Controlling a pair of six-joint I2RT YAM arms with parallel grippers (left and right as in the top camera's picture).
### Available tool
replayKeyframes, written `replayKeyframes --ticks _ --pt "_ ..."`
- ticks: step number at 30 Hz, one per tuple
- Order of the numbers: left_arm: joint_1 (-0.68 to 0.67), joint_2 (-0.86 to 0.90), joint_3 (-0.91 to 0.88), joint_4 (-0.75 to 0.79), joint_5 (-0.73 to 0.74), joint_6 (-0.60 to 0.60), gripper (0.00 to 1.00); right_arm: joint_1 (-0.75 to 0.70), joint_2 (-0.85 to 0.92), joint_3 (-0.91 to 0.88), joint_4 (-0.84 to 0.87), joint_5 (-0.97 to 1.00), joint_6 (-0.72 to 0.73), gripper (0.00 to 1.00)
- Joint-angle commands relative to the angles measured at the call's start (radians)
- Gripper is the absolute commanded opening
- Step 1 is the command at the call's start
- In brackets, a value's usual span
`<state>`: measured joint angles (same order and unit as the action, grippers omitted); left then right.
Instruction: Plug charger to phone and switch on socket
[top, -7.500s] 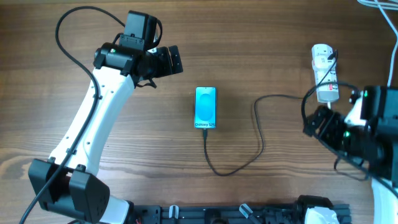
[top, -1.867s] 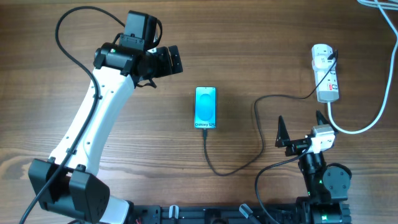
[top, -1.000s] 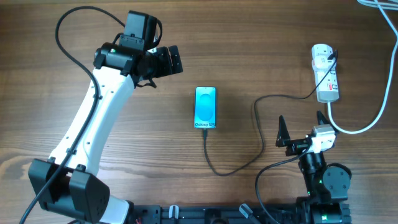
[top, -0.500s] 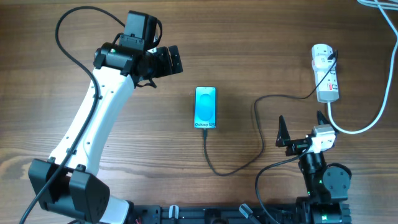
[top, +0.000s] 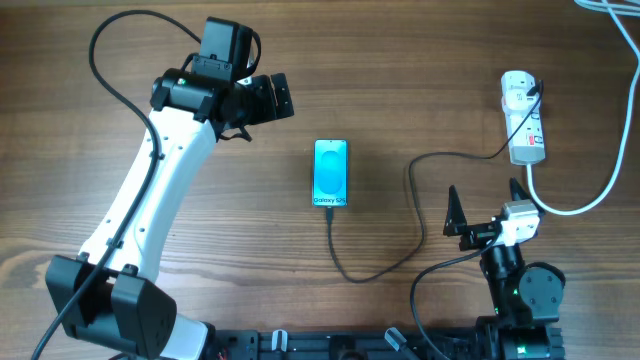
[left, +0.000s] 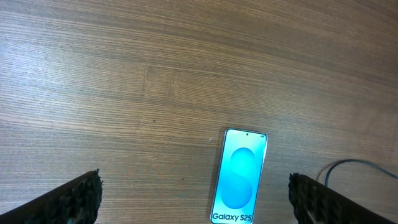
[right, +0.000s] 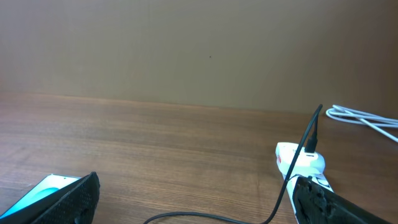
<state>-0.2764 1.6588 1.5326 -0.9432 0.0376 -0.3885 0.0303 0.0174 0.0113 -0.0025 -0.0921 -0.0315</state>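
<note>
The phone (top: 331, 173) lies flat mid-table, its turquoise screen lit; it also shows in the left wrist view (left: 239, 177) and at the lower left of the right wrist view (right: 36, 190). The charger's thin black cable (top: 414, 215) meets the phone's near short edge, loops right and runs up to the socket (top: 524, 128), a white strip at the right. I cannot tell whether the tip is seated. My left gripper (top: 279, 97) hangs open up and left of the phone, with nothing between its fingers (left: 74, 200). My right gripper (top: 483, 212) stands open near the front edge, below the socket (right: 298, 157).
A thick white cord (top: 590, 198) curves from the socket to the table's right edge and far right corner. The robots' own black cables (top: 110, 85) arch over the left arm and coil by the right base (top: 440, 275). Bare wood surrounds the phone.
Several seconds back my right arm was beside the socket; it now sits folded at the front of the table. Over the last second nothing has moved.
</note>
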Motion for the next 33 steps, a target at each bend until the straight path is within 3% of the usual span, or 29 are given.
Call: replayKeyframes --ticks 1,19,24,33 --pt "0.003 0.006 -0.003 -0.001 -0.013 -0.013 1.0 0.005 -0.014 -0.006 0.003 0.017 0.006 1.0" --pt "0.003 0.002 -0.003 -0.002 -0.028 -0.012 1.0 0.005 -0.014 -0.006 0.003 0.016 0.006 1.0" --pt "0.004 -0.042 -0.005 -0.106 -0.039 -0.009 1.0 0.005 -0.014 -0.006 0.003 0.016 0.006 1.0" --pt "0.005 -0.148 -0.165 -0.048 -0.039 -0.009 1.0 0.005 -0.014 -0.006 0.003 0.016 0.006 1.0"
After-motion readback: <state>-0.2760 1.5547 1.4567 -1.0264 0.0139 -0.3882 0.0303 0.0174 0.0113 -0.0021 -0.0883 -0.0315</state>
